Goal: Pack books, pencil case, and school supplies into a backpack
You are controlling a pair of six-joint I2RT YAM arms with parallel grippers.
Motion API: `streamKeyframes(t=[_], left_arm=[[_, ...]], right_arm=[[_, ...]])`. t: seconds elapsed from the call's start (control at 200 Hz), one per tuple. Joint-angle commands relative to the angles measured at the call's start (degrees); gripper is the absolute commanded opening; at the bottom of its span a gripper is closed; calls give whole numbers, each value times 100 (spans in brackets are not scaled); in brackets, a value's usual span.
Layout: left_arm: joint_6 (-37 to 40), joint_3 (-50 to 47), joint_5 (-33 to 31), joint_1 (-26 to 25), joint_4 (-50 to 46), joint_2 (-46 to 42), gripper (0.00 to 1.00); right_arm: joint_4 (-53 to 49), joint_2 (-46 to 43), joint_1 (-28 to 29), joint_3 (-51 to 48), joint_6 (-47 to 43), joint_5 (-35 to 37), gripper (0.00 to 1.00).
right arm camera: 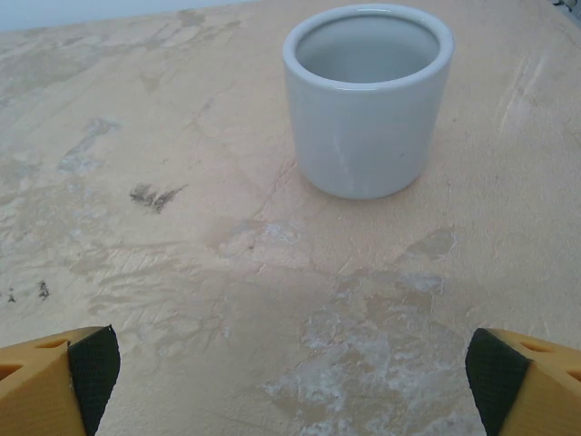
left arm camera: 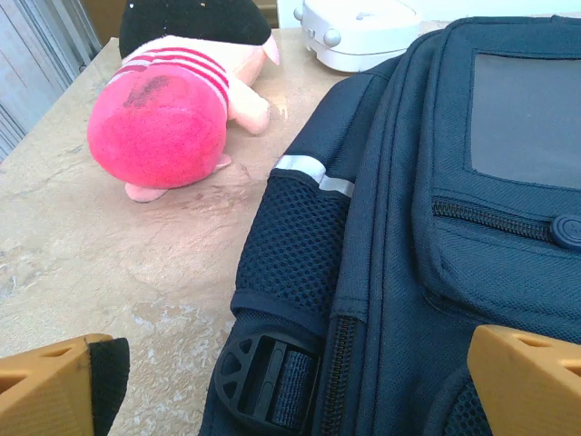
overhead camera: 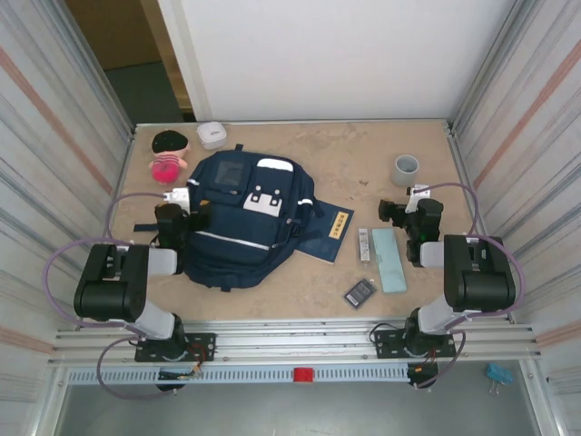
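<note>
From above, finds the backpack [overhead camera: 227, 245] laid flat, front pockets up, left of centre on the surface [overhead camera: 363, 154], seemingly zipped, so probably nothing packed so far. Places the navy book [overhead camera: 322, 241] against the bag's right edge. Further right and apart from it, sets the silvery-white bar [overhead camera: 364, 243] just beside the pale teal pencil case [overhead camera: 388, 259], with the gridded dark grey rectangle [overhead camera: 359, 292] nearer the arms, all likely grouped there for the right arm's reach. Leaves a grey cup [overhead camera: 406, 169], a white rounded box [overhead camera: 211, 134] and a pink plush toy [overhead camera: 168, 156] along the far side, well clear of the packing. Cannot read the yellow label [overhead camera: 340, 224] on the book, nor anything on the bag's white patches. Through the left wrist, catches the left claw [left arm camera: 295, 386] released, orange fingers [left arm camera: 526, 381] spread wide with nothing between, low over the backpack's side mesh pocket and buckle [left arm camera: 268, 377], plausibly lined up to work the bag open. Shows the plush toy and the white box beyond, and a blank grey panel on the pocket. Through the right wrist, catches the right claw [right arm camera: 290, 381] likewise released and empty above bare surface, facing the upright grey cup ahead and apart from it. Finds no mark or print on the cup.
</note>
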Motion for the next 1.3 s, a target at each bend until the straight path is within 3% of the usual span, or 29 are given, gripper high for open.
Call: streamKeyframes(t=[0.0,1.293], left_arm=[[-7,35,-85,-9,18,-34,99],[-38,43,25,45,-14,-34,99]], right_arm=[[-7,-30,-7,26,75,-1,99],[-7,-26,-8,25,72,11,99]])
